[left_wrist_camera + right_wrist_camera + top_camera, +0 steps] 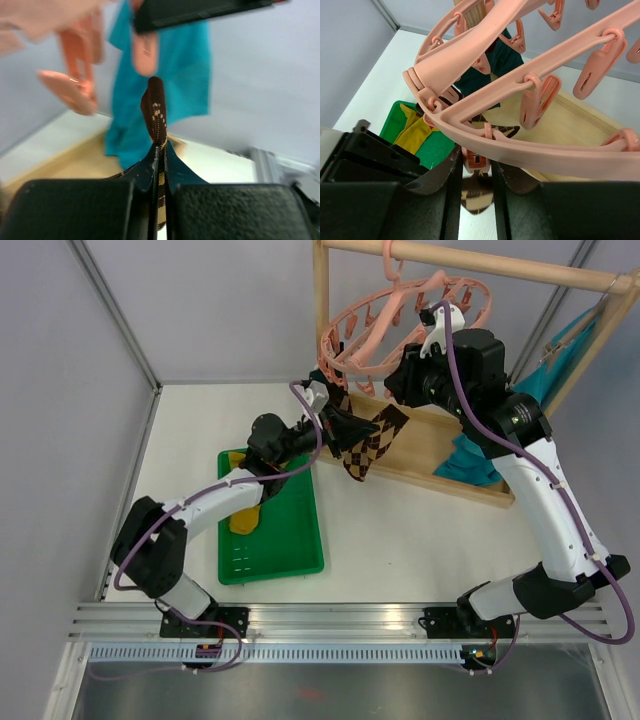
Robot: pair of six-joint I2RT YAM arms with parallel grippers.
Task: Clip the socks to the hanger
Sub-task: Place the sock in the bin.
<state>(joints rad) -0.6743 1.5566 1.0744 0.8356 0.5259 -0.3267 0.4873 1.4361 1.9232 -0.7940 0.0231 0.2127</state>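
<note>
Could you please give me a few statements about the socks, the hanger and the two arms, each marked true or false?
1. The left fingers are shut on the argyle sock. True.
2. The green tray holds nothing. False: a mustard yellow sock lies in it.
3. The right fingers pinch a pink clip of the hanger. True.
4. The hanger lies flat on the table. False: it hangs by its hook from the wooden bar.
</note>
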